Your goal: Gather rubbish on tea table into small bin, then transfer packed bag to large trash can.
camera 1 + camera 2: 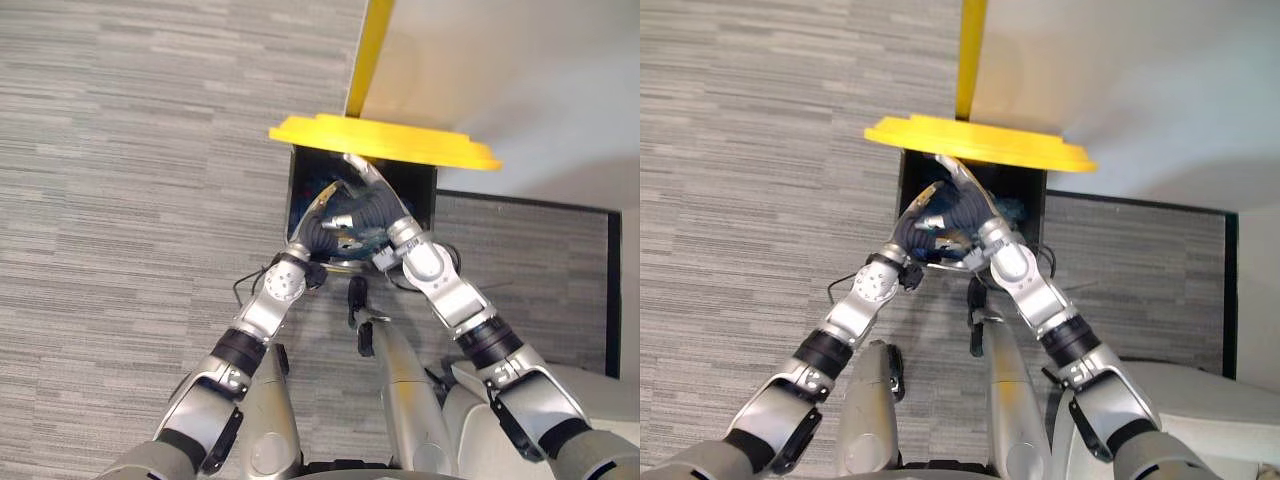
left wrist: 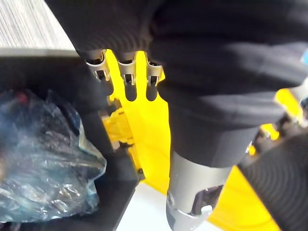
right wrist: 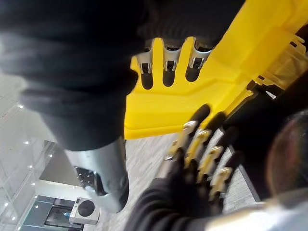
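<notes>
The large trash can [image 1: 422,190] is black, and its yellow lid [image 1: 380,140] is raised over the opening. Both hands reach into the gap under the lid. My left hand [image 1: 325,218] is open, and its straight fingers [image 2: 126,72] are over the can's opening, short of the yellow lid [image 2: 149,139]. Beside it my right hand [image 1: 378,198] is open too, with its fingers [image 3: 166,62] stretched along the lid [image 3: 192,101]. The left hand's fingers [image 3: 202,159] also show in the right wrist view. A crumpled blue translucent bag [image 2: 43,159] lies inside the can below the hands, and neither hand holds it.
Grey striped carpet [image 1: 130,200] spreads to the left of the can. A pale surface [image 1: 520,70] with a yellow edge strip [image 1: 372,50] rises behind it. A darker carpet panel with a black border [image 1: 545,270] lies to the right.
</notes>
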You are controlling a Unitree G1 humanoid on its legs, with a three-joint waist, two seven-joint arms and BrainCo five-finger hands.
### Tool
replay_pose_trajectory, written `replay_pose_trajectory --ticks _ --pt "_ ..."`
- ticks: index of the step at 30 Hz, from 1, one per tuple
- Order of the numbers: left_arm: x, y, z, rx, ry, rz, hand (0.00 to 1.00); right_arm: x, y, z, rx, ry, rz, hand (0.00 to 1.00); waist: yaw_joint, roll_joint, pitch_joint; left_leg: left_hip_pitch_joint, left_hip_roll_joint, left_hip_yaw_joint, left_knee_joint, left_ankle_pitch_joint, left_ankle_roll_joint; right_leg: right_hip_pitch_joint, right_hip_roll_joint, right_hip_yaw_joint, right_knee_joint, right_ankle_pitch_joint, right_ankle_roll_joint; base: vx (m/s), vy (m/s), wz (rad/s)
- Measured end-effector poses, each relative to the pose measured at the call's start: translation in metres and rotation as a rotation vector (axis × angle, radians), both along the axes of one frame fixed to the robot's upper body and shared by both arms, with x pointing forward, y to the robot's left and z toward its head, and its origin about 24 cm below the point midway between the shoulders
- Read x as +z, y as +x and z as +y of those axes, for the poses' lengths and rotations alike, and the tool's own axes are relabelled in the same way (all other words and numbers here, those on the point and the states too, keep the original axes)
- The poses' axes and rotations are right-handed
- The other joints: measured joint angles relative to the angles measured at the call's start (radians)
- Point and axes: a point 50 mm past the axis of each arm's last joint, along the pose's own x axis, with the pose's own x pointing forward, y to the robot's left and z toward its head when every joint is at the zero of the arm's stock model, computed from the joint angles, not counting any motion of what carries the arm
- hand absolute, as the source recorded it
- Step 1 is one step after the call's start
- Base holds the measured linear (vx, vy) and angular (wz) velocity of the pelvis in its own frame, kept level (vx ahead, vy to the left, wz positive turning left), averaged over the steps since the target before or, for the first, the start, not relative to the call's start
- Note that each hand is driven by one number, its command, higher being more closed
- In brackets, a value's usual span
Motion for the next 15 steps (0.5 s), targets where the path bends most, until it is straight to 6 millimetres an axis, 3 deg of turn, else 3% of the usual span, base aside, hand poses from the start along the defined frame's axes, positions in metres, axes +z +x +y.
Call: replay_pose_trajectory --ticks 3,7,10,15 --pt "-0.016 -0.009 0.028 0.047 -0.004 0.043 0.0 -0.033 0.002 -0.015 -0.058 -0.04 0.121 0.0 0.003 -0.001 -0.024 0.045 -0.009 -0.032 -0.058 0.03 -0.008 0.063 -0.01 -0.032 -0.041 -0.002 0.001 0.01 -0.078 0.4" --pt "-0.046 -0.026 0.072 0.186 -0.065 0.151 0.0 -0.079 -0.005 -0.053 -0.186 -0.056 0.291 0.0 0.021 -0.013 -0.046 0.113 -0.041 -0.066 -0.163 0.083 -0.009 0.145 -0.036 -0.062 -0.101 -0.006 0.007 0.01 -0.046 0.39" --pt "-0.078 -0.049 0.114 0.316 -0.071 0.278 0.0 -0.1 -0.014 -0.066 -0.224 -0.056 0.371 0.0 0.025 -0.021 -0.082 0.139 -0.045 -0.079 -0.202 0.101 -0.021 0.173 -0.035 -0.077 -0.121 -0.008 0.01 0.02 -0.032 0.18" --pt "-0.134 -0.094 0.159 0.499 -0.07 0.523 0.0 -0.122 -0.022 -0.074 -0.26 -0.035 0.464 0.0 0.025 -0.032 -0.119 0.198 -0.043 -0.07 -0.243 0.11 -0.019 0.223 -0.03 -0.074 -0.148 -0.009 0.012 0.03 -0.008 0.01"
